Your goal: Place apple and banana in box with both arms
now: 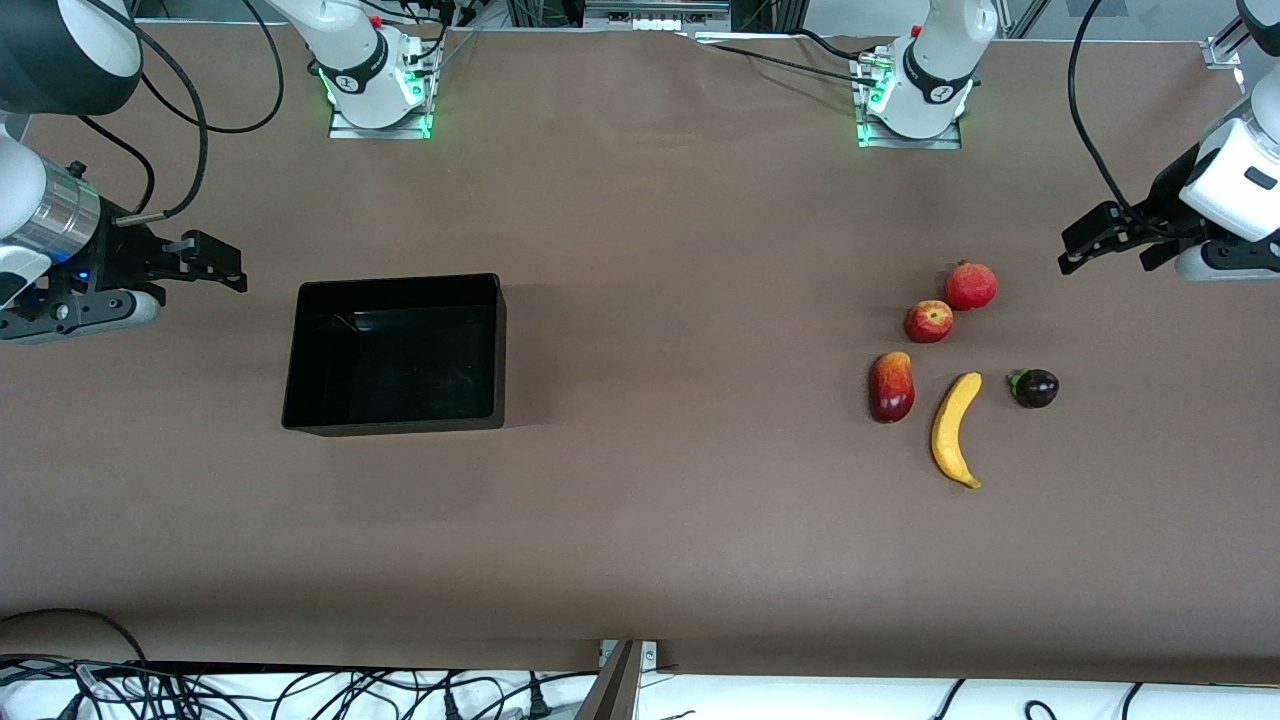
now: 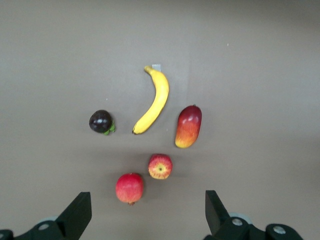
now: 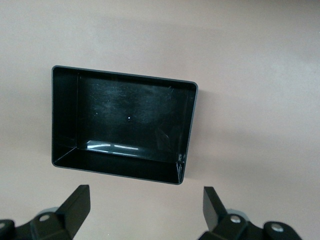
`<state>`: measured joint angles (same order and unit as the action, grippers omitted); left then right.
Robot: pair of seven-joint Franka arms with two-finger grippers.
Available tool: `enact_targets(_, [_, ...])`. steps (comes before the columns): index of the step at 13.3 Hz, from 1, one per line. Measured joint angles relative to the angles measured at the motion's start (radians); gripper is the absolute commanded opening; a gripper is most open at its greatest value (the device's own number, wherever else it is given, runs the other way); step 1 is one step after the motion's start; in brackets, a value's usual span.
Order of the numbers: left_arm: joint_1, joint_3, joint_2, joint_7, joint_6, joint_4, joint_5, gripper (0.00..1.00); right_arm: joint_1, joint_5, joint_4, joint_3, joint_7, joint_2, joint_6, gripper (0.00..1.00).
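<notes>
1. Hovering over the desk (image 1: pixel 640 520) at the left arm's end, the left pincer (image 1: pixel 1115 245) hangs with its fingers (image 2: pixel 77 212) spread wide and nothing between them.
2. The right pincer (image 1: pixel 205 265) hangs over the right arm's end of the desk, beside the box (image 1: pixel 300 345), fingers (image 3: pixel 75 202) also spread apart and holding nothing.
3. The box sits toward the right arm's end, open side up, with nothing in it.
4. The apple (image 1: pixel 928 321) lies toward the left arm's end, just beside a plain red round fruit (image 1: pixel 970 286) that sits slightly farther from the front camera.
5. The banana (image 1: pixel 955 428) lies nearer the front camera than the apple, well apart from the box.
6. A red-and-yellow mango-like fruit (image 1: pixel 891 386) lies beside the banana, on the side toward the box.
7. A dark purple round fruit (image 1: pixel 1035 387) with a green tip lies near the banana's farther end, toward the left arm's end.
</notes>
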<state>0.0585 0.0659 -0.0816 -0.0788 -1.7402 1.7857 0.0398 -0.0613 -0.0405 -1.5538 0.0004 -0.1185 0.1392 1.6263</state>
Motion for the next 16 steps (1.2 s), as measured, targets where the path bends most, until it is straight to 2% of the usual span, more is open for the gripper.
enact_targets(3, [0.0,0.006,-0.003,0.094,0.028,-0.004,-0.016,1.0,0.0,0.0,0.0,0.0,0.0,0.0,0.0,1.0])
enact_targets(7, [-0.01,0.031,-0.001,0.102,0.069,-0.04,-0.08,1.0,0.0,0.0,0.0,0.0,0.0,0.0,0.0,1.0])
enact_targets(10, [-0.008,0.042,0.0,0.1,0.083,-0.057,-0.086,1.0,0.0,0.017,-0.005,-0.001,0.003,0.015,0.007,1.0])
enact_targets(12, [-0.005,0.04,0.001,0.101,0.091,-0.058,-0.086,1.0,0.0,0.049,-0.05,-0.002,0.004,0.042,0.086,1.0])
enact_targets(16, [-0.005,0.041,0.009,0.101,0.091,-0.074,-0.086,1.0,0.003,0.058,-0.253,-0.029,0.01,0.091,0.367,1.0])
